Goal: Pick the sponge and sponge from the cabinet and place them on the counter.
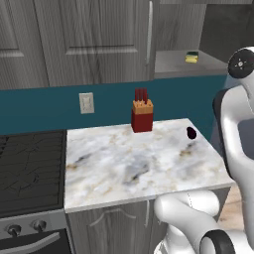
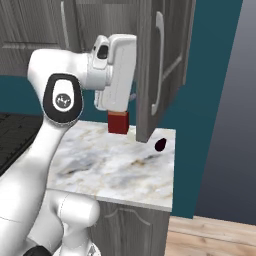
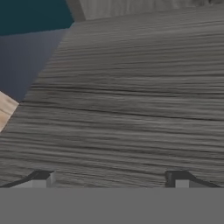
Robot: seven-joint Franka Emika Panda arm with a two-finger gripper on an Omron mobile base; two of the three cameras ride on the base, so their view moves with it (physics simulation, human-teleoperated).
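Yellow, green-topped sponge [image 1: 191, 57]; dark grey wood-grain cabinet [image 1: 94, 39]; white-grey, tan-veined marble counter [image 1: 134, 163].

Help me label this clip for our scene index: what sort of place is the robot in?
A rendered home kitchen, most likely. A marble counter sits beside a black stovetop, a red knife block stands against the teal wall, and dark grey wall cabinets hang above, one open with a sponge on its shelf.

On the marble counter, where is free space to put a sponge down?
The counter is bare across its front and middle, from the stovetop on the left to the right edge. It is crowded only at the back: the red knife block stands by the wall, and a small dark object lies near the back right corner.
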